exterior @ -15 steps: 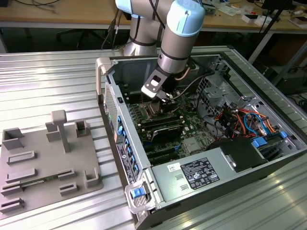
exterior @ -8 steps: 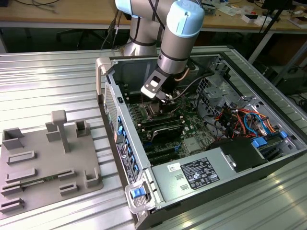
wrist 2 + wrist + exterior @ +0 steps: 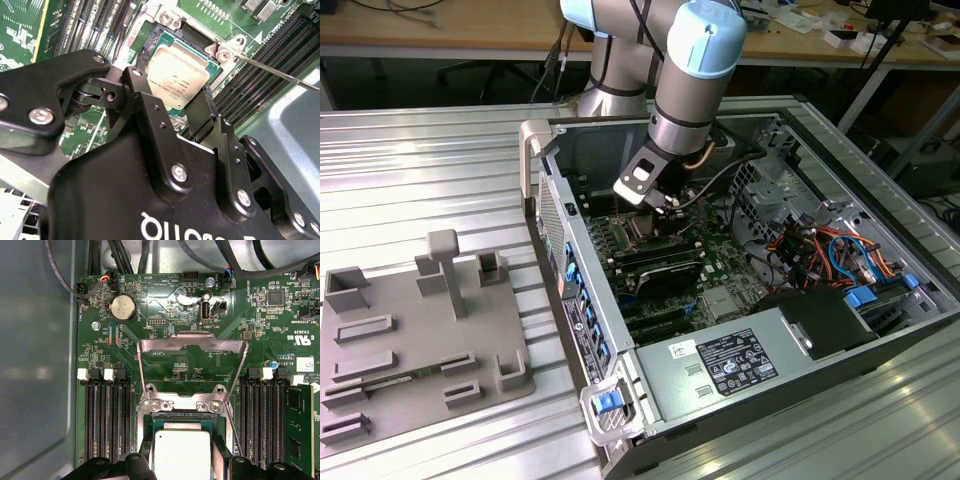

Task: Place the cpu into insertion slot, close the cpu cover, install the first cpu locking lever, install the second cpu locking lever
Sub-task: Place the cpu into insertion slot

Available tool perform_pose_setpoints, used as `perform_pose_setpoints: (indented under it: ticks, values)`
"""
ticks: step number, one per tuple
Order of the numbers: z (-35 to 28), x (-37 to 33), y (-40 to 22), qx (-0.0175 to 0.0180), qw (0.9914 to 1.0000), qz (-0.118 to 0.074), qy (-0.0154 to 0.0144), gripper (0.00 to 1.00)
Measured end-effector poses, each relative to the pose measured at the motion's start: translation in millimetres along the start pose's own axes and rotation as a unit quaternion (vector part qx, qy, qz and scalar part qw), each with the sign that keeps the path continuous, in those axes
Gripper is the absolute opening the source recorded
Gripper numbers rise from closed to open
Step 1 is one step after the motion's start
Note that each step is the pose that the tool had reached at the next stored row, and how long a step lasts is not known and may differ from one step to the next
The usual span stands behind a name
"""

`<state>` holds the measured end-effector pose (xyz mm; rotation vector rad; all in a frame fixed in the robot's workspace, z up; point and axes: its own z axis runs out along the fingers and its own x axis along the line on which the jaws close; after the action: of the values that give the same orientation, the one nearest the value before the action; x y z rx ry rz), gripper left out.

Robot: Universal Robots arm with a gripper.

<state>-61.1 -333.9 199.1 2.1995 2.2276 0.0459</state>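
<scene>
The cpu, a silvery square chip, sits between the two black fingers of my gripper, directly over the insertion slot on the green board. In the second wrist view the cpu shows its green edge, and the fingers stand open on opposite sides of it. I cannot tell whether it rests fully in the slot. The cpu cover stands flipped open beyond the slot. In the exterior view my gripper reaches down into the open computer case.
A thin metal lever rod sticks out beside the slot. Long black memory slots flank it on both sides. Cables and a power supply fill the case. A grey fixture plate lies at the exterior view's left.
</scene>
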Motion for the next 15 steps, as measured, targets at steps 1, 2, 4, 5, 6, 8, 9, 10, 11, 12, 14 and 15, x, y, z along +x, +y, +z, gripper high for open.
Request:
perform_pose_setpoints:
  ticks: [1,2,4,5,6,8,9,10,11,12,14,15]
  values:
    - [-0.1,0.0,0.0,0.0,1.0,0.0,-0.0007,0.55]
    - [-0.2,0.0,0.0,0.0001,1.0,0.0,-0.0021,0.55]
    - [-0.2,0.0,0.0,0.0002,0.99997,0.0,-0.0075,0.55]
    - [-0.2,0.5,0.0,0.0002,0.99997,0.0,-0.0078,0.55]
    - [-0.2,0.8,0.0,0.0002,0.99997,0.0,-0.0078,0.55]
    - [-0.2,1.3,0.0,0.0002,0.99997,0.0,-0.0078,0.55]
    - [-0.2,1.6,0.0,0.0002,0.99997,0.0,-0.0078,0.55]
    - [-0.1,1.6,0.0,0.0002,0.99997,0.0,-0.0077,0.55]
    - [0.2,1.7,0.0,0.0002,0.99997,0.0,-0.0078,0.55]
    - [0.4,1.6,0.0,0.0002,0.99997,0.0,-0.0079,0.55]
    - [0.7,1.6,-0.1,0.0002,0.99997,0.0,-0.0079,0.55]
    - [0.7,1.6,-0.1,0.0002,0.99997,0.0,-0.0079,0.55]
